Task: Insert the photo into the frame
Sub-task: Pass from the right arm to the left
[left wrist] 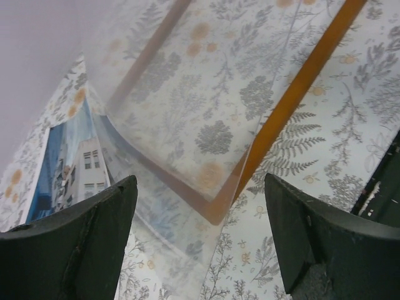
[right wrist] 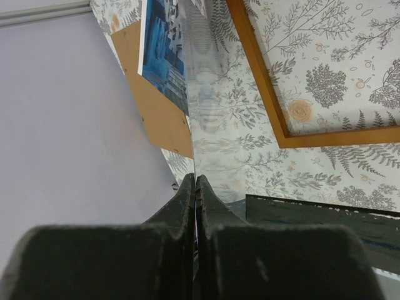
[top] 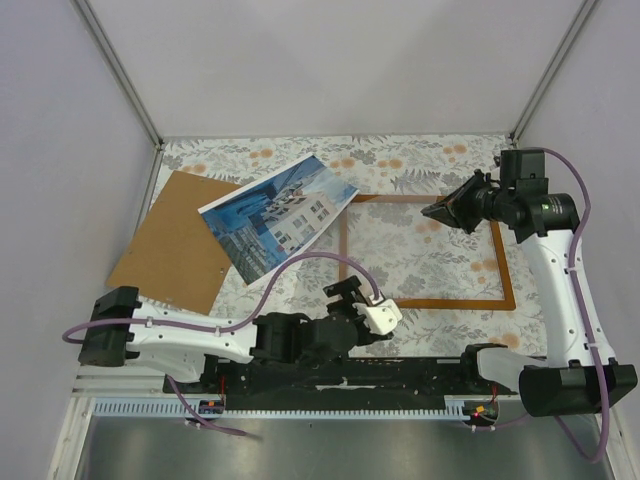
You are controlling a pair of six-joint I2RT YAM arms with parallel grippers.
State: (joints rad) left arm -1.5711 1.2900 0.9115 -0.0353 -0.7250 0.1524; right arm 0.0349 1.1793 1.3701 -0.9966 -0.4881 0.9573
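Presently, item one: the photo [top: 278,215], a paper print of blue-and-white buildings, lying face up, flat and aslant. It sits beyond and to the left of the left gripper [left wrist: 200,187]. Part of it lies over the brown backing board [top: 170,240], and its far right corner reaches the far-left corner of the frame [top: 450,303]. I see no curl or crease.

Item two: the frame, thin orange-brown rails, flat on the floral tablecloth [top: 400,155], directly ahead of the left gripper and beneath the right one.

Item three: a clear sheet [left wrist: 187,94], pinched by its edge between the pressed-together fingers of the right gripper [right wrist: 195,181] and tilted up off the frame. Its near corner hangs just ahead of the left gripper.

Left gripper: fingers spread wide, holding nothing, hovering by the frame's near-left corner.

Step in hand, as I judge it: holding the sheet up so the left gripper can take its near corner. To do it well, the right grip should be steady and high. The left should take the sheet by that hanging corner.
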